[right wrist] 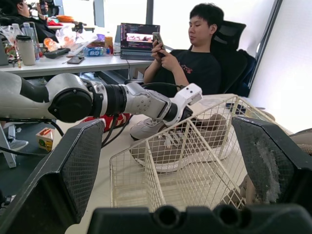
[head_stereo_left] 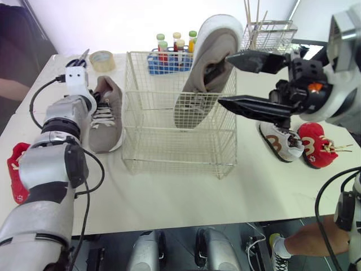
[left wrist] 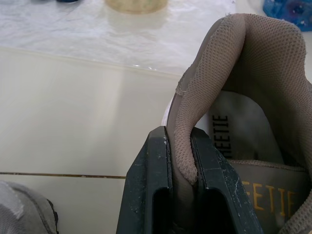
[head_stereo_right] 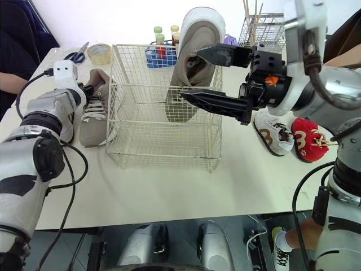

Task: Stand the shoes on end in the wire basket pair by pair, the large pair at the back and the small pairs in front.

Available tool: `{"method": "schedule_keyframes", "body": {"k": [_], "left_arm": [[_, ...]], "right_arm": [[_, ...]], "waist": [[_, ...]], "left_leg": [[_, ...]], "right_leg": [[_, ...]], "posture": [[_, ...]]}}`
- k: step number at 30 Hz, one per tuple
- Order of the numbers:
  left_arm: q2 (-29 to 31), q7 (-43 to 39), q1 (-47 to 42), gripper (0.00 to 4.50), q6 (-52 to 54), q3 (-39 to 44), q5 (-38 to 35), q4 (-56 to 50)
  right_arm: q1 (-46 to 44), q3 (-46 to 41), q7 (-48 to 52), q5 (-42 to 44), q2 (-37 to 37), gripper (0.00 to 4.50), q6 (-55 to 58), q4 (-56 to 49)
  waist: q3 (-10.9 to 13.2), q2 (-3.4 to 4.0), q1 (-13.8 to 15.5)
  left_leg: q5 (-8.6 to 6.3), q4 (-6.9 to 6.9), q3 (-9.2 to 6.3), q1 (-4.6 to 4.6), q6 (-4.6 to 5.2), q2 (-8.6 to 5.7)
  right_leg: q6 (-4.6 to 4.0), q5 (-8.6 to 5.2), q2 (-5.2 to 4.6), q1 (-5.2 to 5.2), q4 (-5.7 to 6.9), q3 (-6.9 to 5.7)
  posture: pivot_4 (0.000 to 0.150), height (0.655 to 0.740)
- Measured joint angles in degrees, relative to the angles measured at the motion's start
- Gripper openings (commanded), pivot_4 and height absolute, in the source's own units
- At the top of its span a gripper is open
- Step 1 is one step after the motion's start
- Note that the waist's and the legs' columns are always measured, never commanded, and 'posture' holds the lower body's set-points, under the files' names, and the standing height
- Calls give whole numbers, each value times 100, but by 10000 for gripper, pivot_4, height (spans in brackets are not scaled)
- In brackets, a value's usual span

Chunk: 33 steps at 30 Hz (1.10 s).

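head eyes: downward, share wire basket [head_stereo_left: 169, 144] | left wrist: very close | right wrist: across wire basket

Bright, diffuse light throughout; white table [head_stereo_left: 186, 197] evenly lit. Faint, soft shadows only, close under wire basket [head_stereo_left: 169, 155]. In right wrist view, strong daylight from windows [right wrist: 173, 17], washed out to white. In left wrist view, patchy sheen on crinkled table covering. Slight bowing toward head-view edges.
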Motion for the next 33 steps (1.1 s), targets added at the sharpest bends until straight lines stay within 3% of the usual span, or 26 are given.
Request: {"method": "schedule_keyframes", "body": {"k": [7,14,22,33], "left_arm": [[375,-136,-230,423,-319,1048,-794,96],[362,-616,-1023,423,-1675,1276,-1210,-560],[-473,-916,-1276,423,-2810,1230,-1572,-2015],[-1904,-919,-1213,423,-3271,308,-1745,-4437]], "right_arm": [[100,9,29,-73,-39,45000,-114,-4],[98,222,243,-325,-26,45000,-307,130],[79,424,500,-676,-22,45000,-507,288],[82,417,555,-789,-112,45000,-549,280]], "waist": [[20,-36,-38],[22,-42,-29],[22,-42,-26],[22,-42,66]], "left_leg": [[1,2,-8,-14,-1,-1],[12,5,2,-24,-20,-11],[12,7,2,-24,-20,-13],[13,8,3,-22,-19,-13]], "right_leg": [[0,0,-1,-6,-1,-7],[9,5,-14,-6,-9,-10],[12,7,-17,-5,-13,-10],[18,10,-14,-3,-23,-8]], "posture": [[1500,7400],[1500,7400],[1500,7400],[1500,7400]]}}
